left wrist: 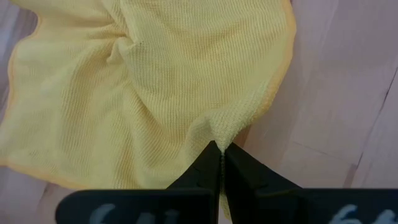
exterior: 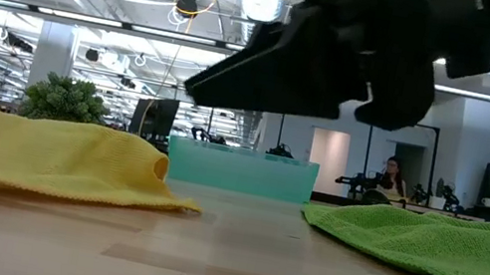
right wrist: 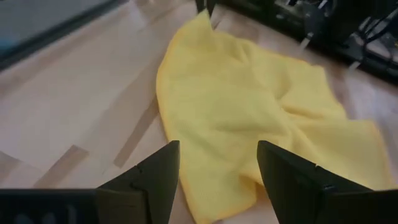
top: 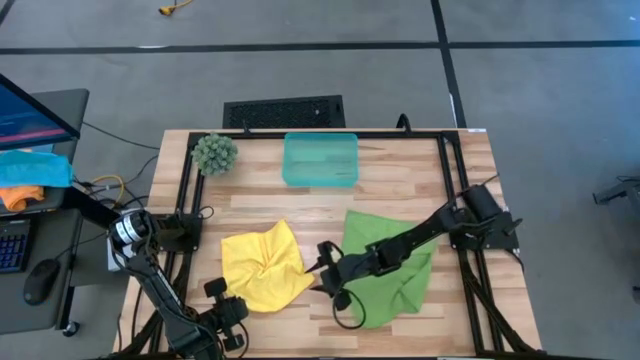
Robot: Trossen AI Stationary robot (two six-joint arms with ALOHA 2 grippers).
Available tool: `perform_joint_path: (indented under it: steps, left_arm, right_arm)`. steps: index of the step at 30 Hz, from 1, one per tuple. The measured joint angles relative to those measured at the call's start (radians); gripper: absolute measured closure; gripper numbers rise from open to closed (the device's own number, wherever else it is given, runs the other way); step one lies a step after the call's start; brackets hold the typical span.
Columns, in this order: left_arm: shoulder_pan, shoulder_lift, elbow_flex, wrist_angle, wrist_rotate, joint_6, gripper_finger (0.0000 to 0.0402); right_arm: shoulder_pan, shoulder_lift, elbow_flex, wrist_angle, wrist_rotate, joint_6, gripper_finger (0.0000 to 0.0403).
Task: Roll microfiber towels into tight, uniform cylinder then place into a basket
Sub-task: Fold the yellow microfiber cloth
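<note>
The yellow microfiber towel (top: 262, 266) lies crumpled on the wooden table, left of centre. My left gripper (left wrist: 221, 155) is shut on its near edge, at the table's near left (top: 238, 308). The lime green towel (top: 392, 268) lies spread on the table's right half. My right arm reaches over it, and my right gripper (right wrist: 217, 168) hangs open above the yellow towel's right edge (top: 325, 272), clear of the table in the low view (exterior: 341, 53). The teal basket (top: 320, 160) stands at the far middle. My left gripper pinches a small puckered bit of the yellow towel's near edge (left wrist: 225, 132) between its two fingertips. The fingers slant down at it from the table's near left. The towel rests on the table, and creases fan out from the pinched spot.
A fuzzy green plant (top: 214, 153) sits at the far left of the table, beside the basket. Black frame rails (top: 446, 170) run along the table's sides. A side desk at the left carries a cyan cloth (top: 35, 168) and an orange cloth (top: 18, 196). Bare wood lies between the towels and the basket.
</note>
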State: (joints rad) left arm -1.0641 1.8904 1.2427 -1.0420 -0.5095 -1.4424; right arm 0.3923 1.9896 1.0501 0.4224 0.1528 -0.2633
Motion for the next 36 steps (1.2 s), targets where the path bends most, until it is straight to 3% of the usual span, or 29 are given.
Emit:
perform_joint_path:
  steps: [5, 22, 28, 36]
  left_arm:
    - [0.000, 0.000, 0.000, 0.000, 0.000, 0.001, 0.0401]
    - [0.004, 0.000, 0.000, 0.000, -0.011, -0.014, 0.0401]
    - [0.004, 0.000, 0.000, 0.008, -0.009, -0.026, 0.0401]
    - [0.004, 0.000, 0.000, 0.005, 0.004, -0.029, 0.0401]
  right_arm:
    - [-0.003, 0.030, 0.058, -0.113, -0.008, 0.001, 0.0163]
    - [-0.031, 0.033, 0.060, -0.123, -0.029, 0.037, 0.0163]
    - [-0.041, 0.106, 0.092, -0.049, -0.108, 0.046, 0.0163]
    - [-0.057, 0.126, 0.110, -0.118, -0.128, 0.055, 0.0163]
